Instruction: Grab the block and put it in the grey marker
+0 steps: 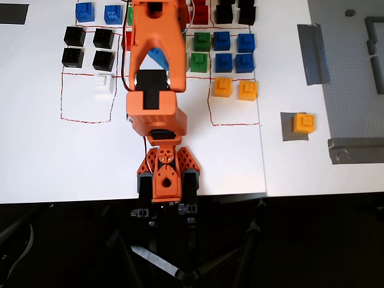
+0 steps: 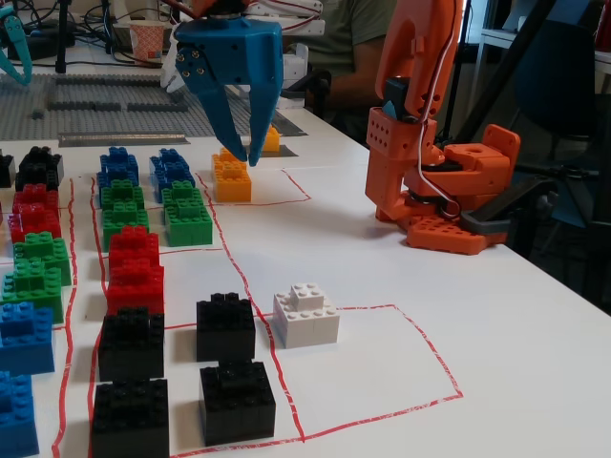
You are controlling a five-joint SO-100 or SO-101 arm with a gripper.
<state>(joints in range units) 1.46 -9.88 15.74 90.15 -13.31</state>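
One yellow-orange block (image 1: 304, 123) sits on the small grey marker (image 1: 288, 133) at the right of the overhead view. In the fixed view this block (image 2: 272, 141) shows partly behind the gripper, on the marker (image 2: 292, 150). Two more yellow blocks (image 1: 222, 87) (image 1: 247, 90) stand inside a red-outlined area; in the fixed view they show one behind the other. My blue gripper (image 2: 252, 156) hangs above the table over the block rows, its fingertips together, holding nothing. In the overhead view the orange arm (image 1: 155, 72) hides the gripper.
Rows of black (image 2: 224, 326), red (image 2: 134, 272), green (image 2: 187, 212) and blue (image 2: 172, 170) blocks and one white block (image 2: 305, 313) fill the mat. The arm's base (image 2: 439, 191) stands on the right. A grey baseplate (image 1: 351, 72) with tape strips lies beyond the marker.
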